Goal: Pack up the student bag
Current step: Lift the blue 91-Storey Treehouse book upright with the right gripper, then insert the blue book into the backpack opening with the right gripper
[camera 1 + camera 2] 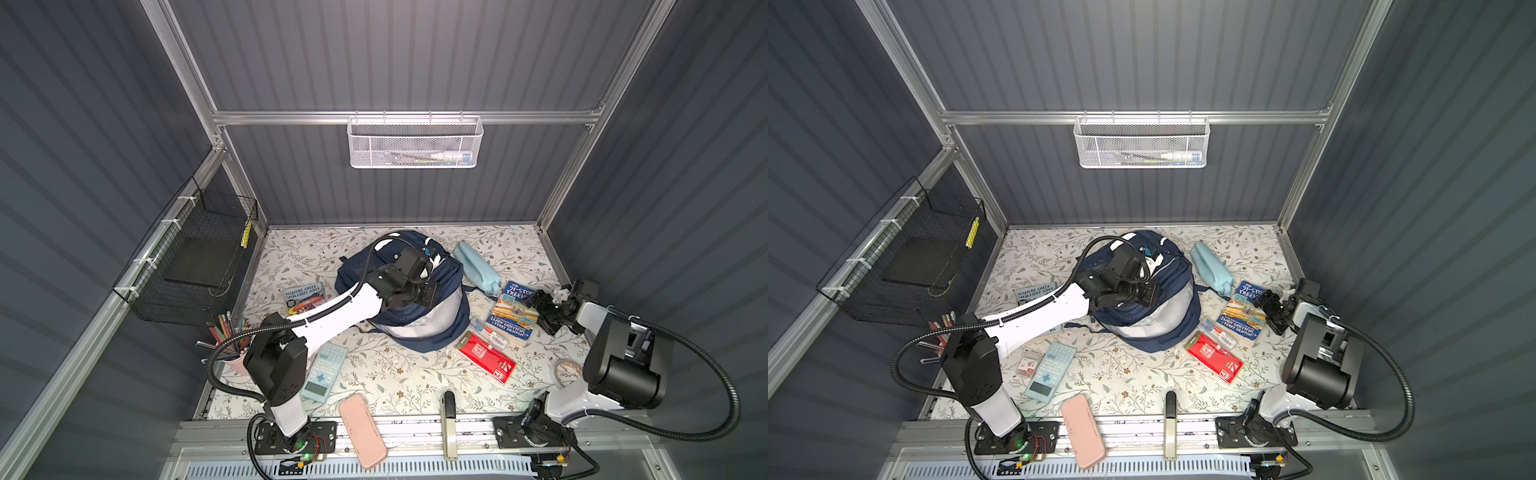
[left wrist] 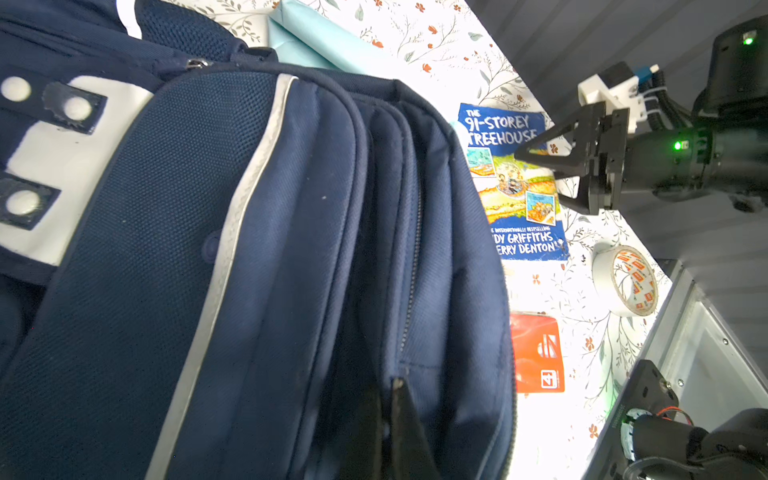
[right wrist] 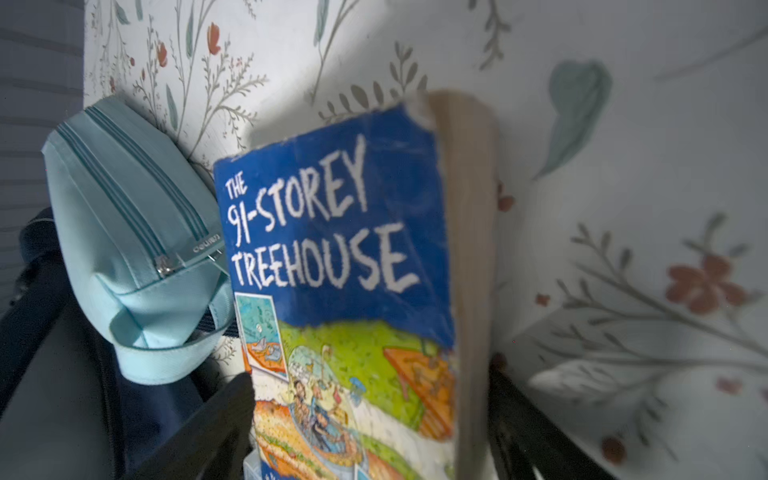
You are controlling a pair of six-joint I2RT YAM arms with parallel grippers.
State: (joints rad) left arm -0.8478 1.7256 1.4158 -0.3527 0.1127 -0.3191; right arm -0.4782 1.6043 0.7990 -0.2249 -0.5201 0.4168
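The student bag (image 1: 415, 328) (image 1: 1142, 332), navy with white patches, lies mid-table. My left gripper (image 1: 426, 293) (image 1: 1148, 293) reaches over it. In the left wrist view the dark fingers (image 2: 395, 419) are pressed together on the small pull at the end of a zipper on the student bag (image 2: 166, 249). My right gripper (image 1: 542, 311) (image 1: 1273, 309) (image 2: 548, 176) is open at the right edge of a blue "91-Storey Treehouse" book (image 1: 511, 320) (image 1: 1239, 316) (image 2: 515, 199). In the right wrist view the right gripper (image 3: 370, 415) has a finger on each side of the book (image 3: 332, 249); contact is unclear.
A light blue pouch (image 1: 476, 266) lies behind the book, a red pack (image 1: 486, 357) and a tape roll (image 1: 567, 370) in front. A calculator (image 1: 324, 370), pink case (image 1: 361, 430), stapler (image 1: 449, 419), second book (image 1: 303, 297) and pencil cup (image 1: 232, 345) lie front and left. A black wire basket (image 1: 187, 266) hangs left.
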